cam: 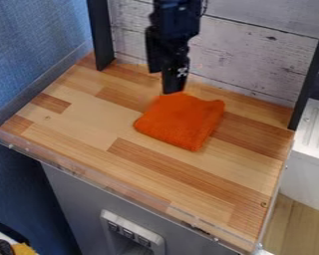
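Note:
The black gripper (173,79) hangs down from the top edge, in front of the whitish plank wall, with its lower end at the far edge of an orange cloth (182,121). Whether it touches the cloth or has hold of it, I cannot tell. The cloth lies folded into a rough square on the wooden tabletop (89,124), a little right of the middle, and its far corners look slightly raised.
Two dark upright posts (101,35) stand at the back corners. A low clear rim (109,185) runs along the front and sides of the tabletop. To the right is a white ribbed surface (315,129); blue fabric (36,50) covers the left side.

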Robot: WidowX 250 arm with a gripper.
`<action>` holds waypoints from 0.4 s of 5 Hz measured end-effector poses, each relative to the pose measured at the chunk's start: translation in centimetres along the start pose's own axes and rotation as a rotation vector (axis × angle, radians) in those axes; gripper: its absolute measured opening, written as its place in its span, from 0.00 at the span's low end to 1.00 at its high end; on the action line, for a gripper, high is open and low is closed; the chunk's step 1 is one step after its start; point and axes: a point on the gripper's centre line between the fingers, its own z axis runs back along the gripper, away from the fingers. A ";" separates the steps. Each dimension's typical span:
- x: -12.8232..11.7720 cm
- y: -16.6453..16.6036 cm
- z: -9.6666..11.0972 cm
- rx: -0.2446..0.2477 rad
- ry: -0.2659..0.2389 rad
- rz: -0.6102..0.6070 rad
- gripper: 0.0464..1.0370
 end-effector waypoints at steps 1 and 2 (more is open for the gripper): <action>1.2 -0.6 -0.1 -0.011 -0.002 -0.052 0.91; 1.8 -0.5 -0.8 -0.031 -0.003 -0.084 0.62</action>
